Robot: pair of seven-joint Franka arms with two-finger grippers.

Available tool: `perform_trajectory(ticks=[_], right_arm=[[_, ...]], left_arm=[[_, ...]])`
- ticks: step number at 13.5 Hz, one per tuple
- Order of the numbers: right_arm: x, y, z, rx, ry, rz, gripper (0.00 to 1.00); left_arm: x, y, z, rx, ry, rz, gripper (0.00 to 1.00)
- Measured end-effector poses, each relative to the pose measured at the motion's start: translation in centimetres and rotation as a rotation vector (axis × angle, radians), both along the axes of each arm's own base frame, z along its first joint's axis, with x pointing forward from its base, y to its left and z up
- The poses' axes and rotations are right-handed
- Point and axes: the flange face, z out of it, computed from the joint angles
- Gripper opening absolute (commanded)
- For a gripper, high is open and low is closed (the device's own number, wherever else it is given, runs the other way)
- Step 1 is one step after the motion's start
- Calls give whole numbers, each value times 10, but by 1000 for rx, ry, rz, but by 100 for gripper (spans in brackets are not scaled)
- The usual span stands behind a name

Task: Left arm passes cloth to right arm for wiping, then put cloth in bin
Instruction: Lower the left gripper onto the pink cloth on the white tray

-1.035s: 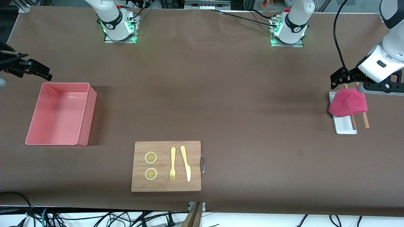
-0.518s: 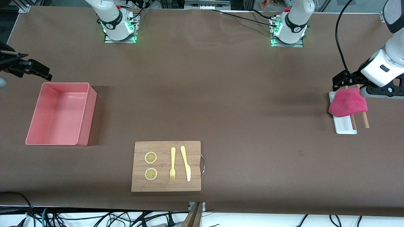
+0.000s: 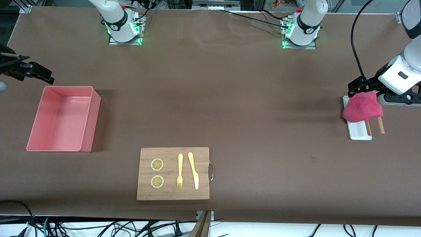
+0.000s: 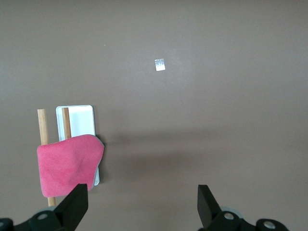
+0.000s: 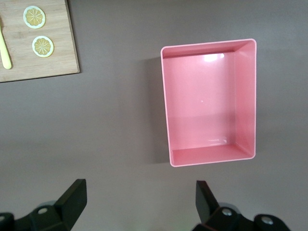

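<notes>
Showing left pincer [image 4: 139, 209] spread wide, cloth [image 4: 68, 163] on tray [image 4: 78, 121]

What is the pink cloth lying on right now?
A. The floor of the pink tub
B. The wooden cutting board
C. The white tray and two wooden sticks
C: the cloth drapes over the white tray and the wooden sticks.

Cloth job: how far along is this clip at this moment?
Nothing looks done yet. The cloth lies draped over a white tray and two wooden sticks at the left arm's end of the table. In hand: the left gripper hangs open above the table beside the cloth, not touching it. Left: pickup, handover, wiping, and the drop into the bin, which holds nothing; the right gripper waits open near it.
</notes>
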Motion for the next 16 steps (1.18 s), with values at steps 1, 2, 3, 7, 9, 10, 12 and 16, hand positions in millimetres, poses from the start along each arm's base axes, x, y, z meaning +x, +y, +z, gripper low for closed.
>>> perform_trajectory(ticks=[1, 2, 3, 7, 9, 10, 12, 16], right_arm=[[0, 0, 0, 0, 0, 0, 100], [0, 0, 0, 0, 0, 0, 100], [0, 0, 0, 0, 0, -1, 100], [0, -1, 0, 0, -1, -2, 100], [0, -1, 0, 0, -1, -2, 100], [0, -1, 0, 0, -1, -2, 100], [0, -1, 0, 0, -1, -2, 100], [0, -1, 0, 0, -1, -2, 100]], left_arm=[[0, 0, 0, 0, 0, 0, 100], [0, 0, 0, 0, 0, 0, 100], [0, 0, 0, 0, 0, 0, 100], [0, 0, 0, 0, 2, 0, 100], [0, 0, 0, 0, 4, 0, 100], [-1, 0, -1, 0, 7, 0, 100], [-1, 0, -1, 0, 11, 0, 100], [-7, 0, -5, 1, 65, 2, 100]])
